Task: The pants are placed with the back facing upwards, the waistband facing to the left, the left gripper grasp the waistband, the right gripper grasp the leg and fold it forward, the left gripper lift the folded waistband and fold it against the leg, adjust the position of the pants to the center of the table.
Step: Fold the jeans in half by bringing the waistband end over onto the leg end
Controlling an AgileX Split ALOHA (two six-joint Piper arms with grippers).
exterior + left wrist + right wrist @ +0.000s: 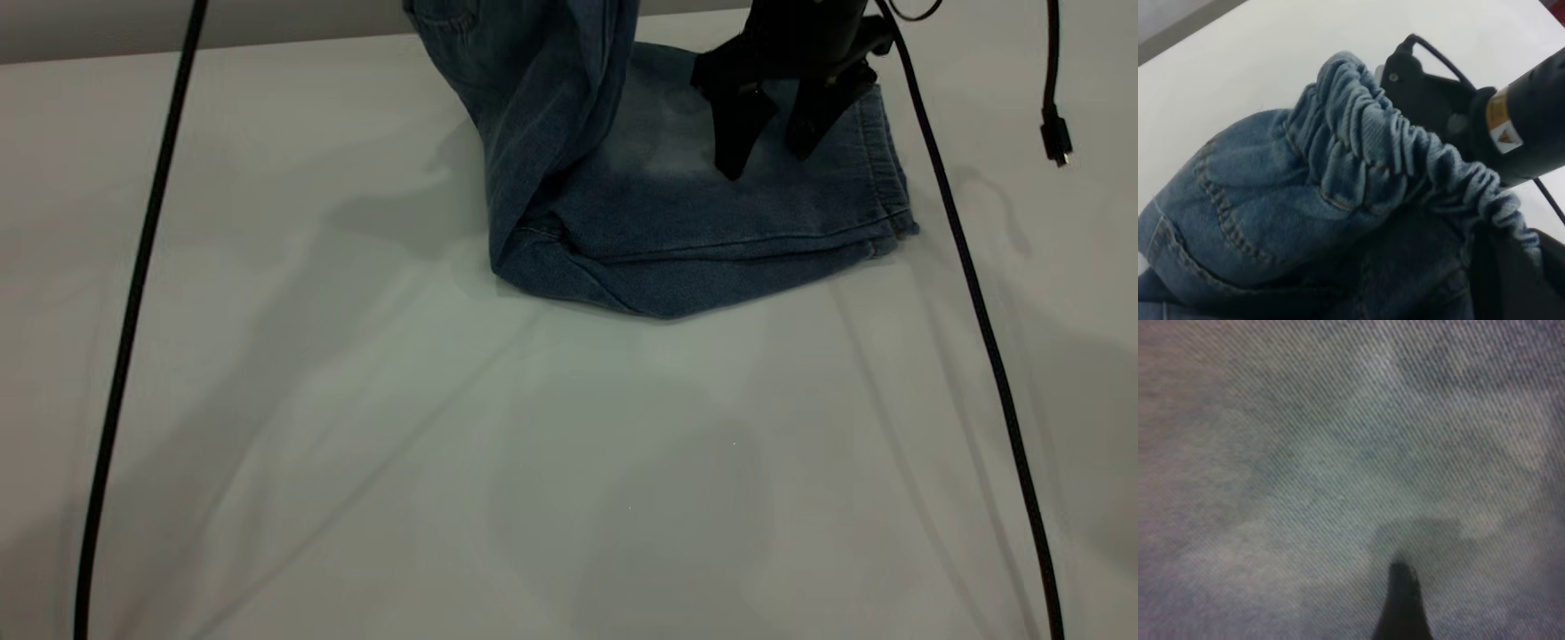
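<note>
Your right claw (pixel 772 147) stands on the pale patch of the leg (pixel 711 213), fingers spread, tips on the denim. The pants (pixel 622 178) lie at the far middle of the surface (pixel 444 444), their waistband (pixel 1405 150) lifted and bunched. Your left claw pinches it.

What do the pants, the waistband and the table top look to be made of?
Pants: blue denim, visible twill weave, faded pale patch, double-stitched seams.
Waistband: same denim, tightly ruched, probably elastic inside.
Table: matte white and smooth, with soft shadows, so likely a hard, bare board.
</note>
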